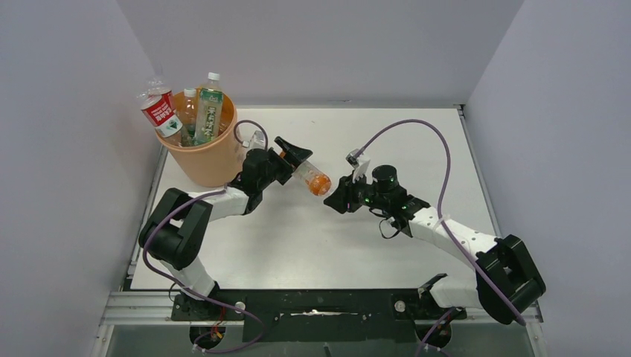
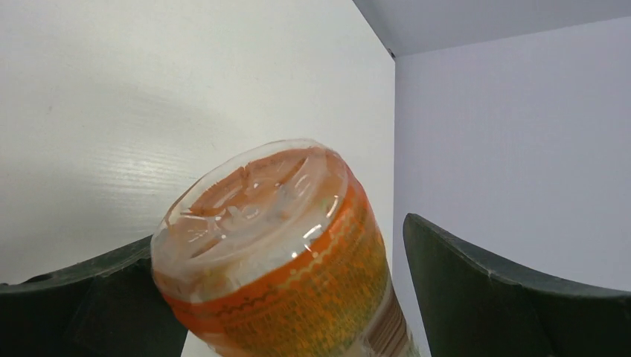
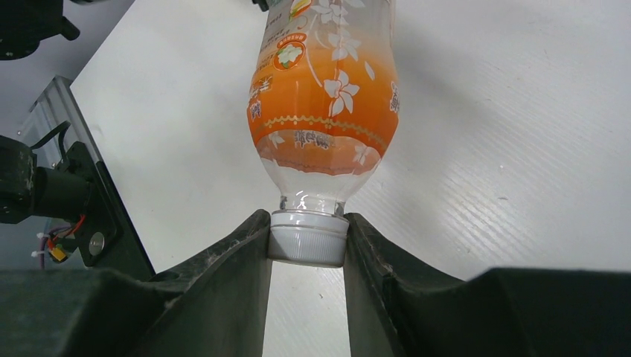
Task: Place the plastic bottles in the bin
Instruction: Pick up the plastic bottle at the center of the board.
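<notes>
One orange bottle (image 1: 316, 182) hangs in the air just right of the bin (image 1: 205, 163), spanned between my two arms. My right fingers (image 3: 223, 290) are clamped on its white cap (image 3: 307, 236) and carry it. My left fingers (image 2: 513, 297) are spread around its base, one against the plastic and the other apart from it, so they have no grip on it.

I judge this a handover. The bin stands at the worktop (image 1: 372, 260) corner on my left arm's side (a long reach for the right, I'd guess), so the bottle is offered base-first toward the bin.

Counting: one bin, one bottle in hand, and at least three bottles (image 1: 210, 108) poking up out of the bin, one red-labelled, one amber and one green-labelled. There is perhaps a fourth, clear one behind the red label.
</notes>
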You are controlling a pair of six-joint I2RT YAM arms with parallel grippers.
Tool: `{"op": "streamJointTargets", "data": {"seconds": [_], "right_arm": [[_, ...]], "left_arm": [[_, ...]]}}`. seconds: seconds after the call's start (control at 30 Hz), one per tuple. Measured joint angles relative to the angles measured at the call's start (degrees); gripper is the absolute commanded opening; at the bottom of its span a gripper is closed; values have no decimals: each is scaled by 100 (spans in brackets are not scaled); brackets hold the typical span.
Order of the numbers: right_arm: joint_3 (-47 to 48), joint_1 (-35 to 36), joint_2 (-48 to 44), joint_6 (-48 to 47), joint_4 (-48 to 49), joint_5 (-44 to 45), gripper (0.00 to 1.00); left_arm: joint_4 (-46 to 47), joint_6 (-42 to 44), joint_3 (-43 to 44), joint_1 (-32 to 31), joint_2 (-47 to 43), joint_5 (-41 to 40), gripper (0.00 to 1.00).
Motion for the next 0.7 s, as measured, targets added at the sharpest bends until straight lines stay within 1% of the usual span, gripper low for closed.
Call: {"op": "streamJointTargets", "data": {"seconds": [0.1, 0.23, 0.27, 0.33, 0.37, 0.6, 0.63, 0.7], "right_arm": [[-2, 79, -74, -11, -46, 31, 29], [-11, 107, -107, -61, -122, 85, 29], [-11, 107, -111, -74, -131, 87, 29], [-11, 107, -114, -111, -162, 103, 29], [-11, 107, -114, -122, -184, 103, 29], [-44, 133, -114, -175, -304, 238, 31], [-44, 133, -111, -175, -304, 243, 33], [-44, 136, -111, -175, -310, 247, 40]], "left_arm": [[-46, 55, 81, 0, 0, -2, 95], [-90, 81, 105, -2, 0, -7, 82], [-98, 85, 105, -2, 0, -9, 75], [-109, 85, 105, -2, 0, -20, 55], [-111, 68, 109, -2, 0, -35, 49], [-452, 157, 374, -52, -57, 15, 45], [-496, 190, 400, -59, -66, 9, 45], [-614, 258, 468, -79, -85, -7, 45]]}}
